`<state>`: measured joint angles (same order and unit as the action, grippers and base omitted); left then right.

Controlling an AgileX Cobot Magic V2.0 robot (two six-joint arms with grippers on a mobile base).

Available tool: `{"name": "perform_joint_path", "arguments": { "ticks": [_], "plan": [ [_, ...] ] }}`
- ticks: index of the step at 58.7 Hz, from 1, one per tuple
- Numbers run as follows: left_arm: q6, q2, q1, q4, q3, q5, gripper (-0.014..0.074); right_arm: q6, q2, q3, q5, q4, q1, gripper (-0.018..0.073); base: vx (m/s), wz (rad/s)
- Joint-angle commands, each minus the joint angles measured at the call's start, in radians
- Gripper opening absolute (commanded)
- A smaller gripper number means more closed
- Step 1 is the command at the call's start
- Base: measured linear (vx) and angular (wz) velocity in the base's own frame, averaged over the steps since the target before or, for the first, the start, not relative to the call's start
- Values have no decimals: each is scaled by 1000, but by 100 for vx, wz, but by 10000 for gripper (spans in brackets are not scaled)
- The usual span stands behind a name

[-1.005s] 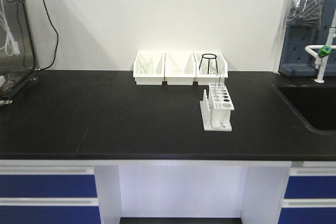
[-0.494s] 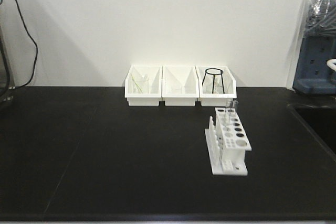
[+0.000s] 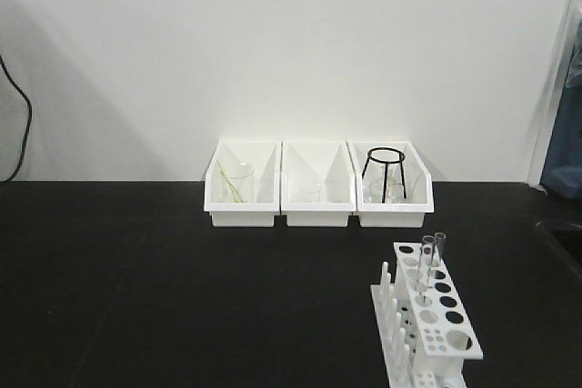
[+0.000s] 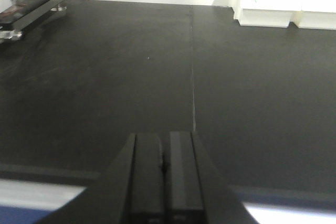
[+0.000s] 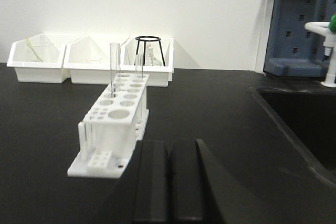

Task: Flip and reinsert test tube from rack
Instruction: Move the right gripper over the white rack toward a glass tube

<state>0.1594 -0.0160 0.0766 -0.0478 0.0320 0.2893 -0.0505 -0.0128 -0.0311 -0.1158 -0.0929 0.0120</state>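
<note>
The small white rack [image 3: 435,320] stands on the black bench at the lower right of the front view, with pegs along its left side. Two clear test tubes [image 3: 433,257] stand upright in its far holes. In the right wrist view the rack [image 5: 116,116] is ahead and left of my right gripper [image 5: 168,148], with a tall tube [image 5: 114,67] in it. The right gripper is shut and empty, close to the rack's near end. My left gripper [image 4: 164,139] is shut and empty over the bare bench near its front edge. Neither gripper shows in the front view.
Three white open bins [image 3: 316,184] line the back wall, holding glassware and a black wire tripod [image 3: 386,173]. A sink [image 5: 304,124] is sunk into the bench at right, with a blue stand [image 5: 296,30] behind it. Equipment [image 4: 26,3] sits at far left.
The front view has closed in on the bench: the bins and rack look larger and the rack has slid toward the lower right corner. The bench's front edge has left the view.
</note>
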Motion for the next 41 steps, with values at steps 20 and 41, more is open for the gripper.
{"name": "perform_joint_path", "arguments": {
  "ticks": [20,41],
  "plan": [
    [0,-11,-7,4,0,-87,-6,4,-7,0,80,-1,-1,-8,26,-3],
    [0,-11,-7,4,0,-87,-6,4,-7,0,80,-1,-1,-8,16,-2]
  ]
}}
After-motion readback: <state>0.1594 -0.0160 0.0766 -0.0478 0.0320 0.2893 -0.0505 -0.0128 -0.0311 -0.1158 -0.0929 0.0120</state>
